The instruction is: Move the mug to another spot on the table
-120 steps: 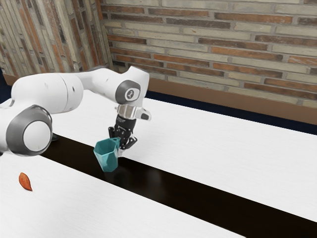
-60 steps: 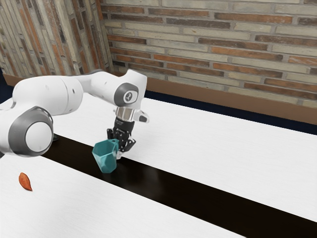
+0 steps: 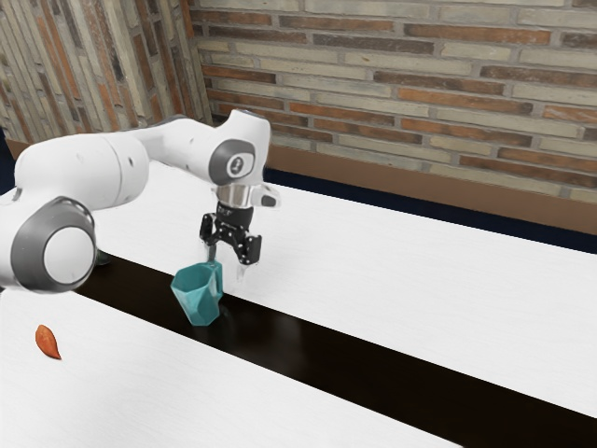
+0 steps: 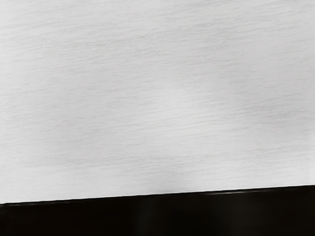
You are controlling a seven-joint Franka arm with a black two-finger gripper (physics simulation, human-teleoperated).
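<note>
Brick wall [image 3: 420, 84] behind; mug [image 3: 198, 292] is sitting on the table [image 3: 420, 271], gripper [image 3: 229, 258] hovering open just above, holding nothing. I'm guessing placed, or ungrabbed.

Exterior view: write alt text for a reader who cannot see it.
An open gripper hangs by the handle of a teal mug, which stands on the dark stripe of the table. A small orange thing lies at the exterior view's left, brick walls behind.
</note>
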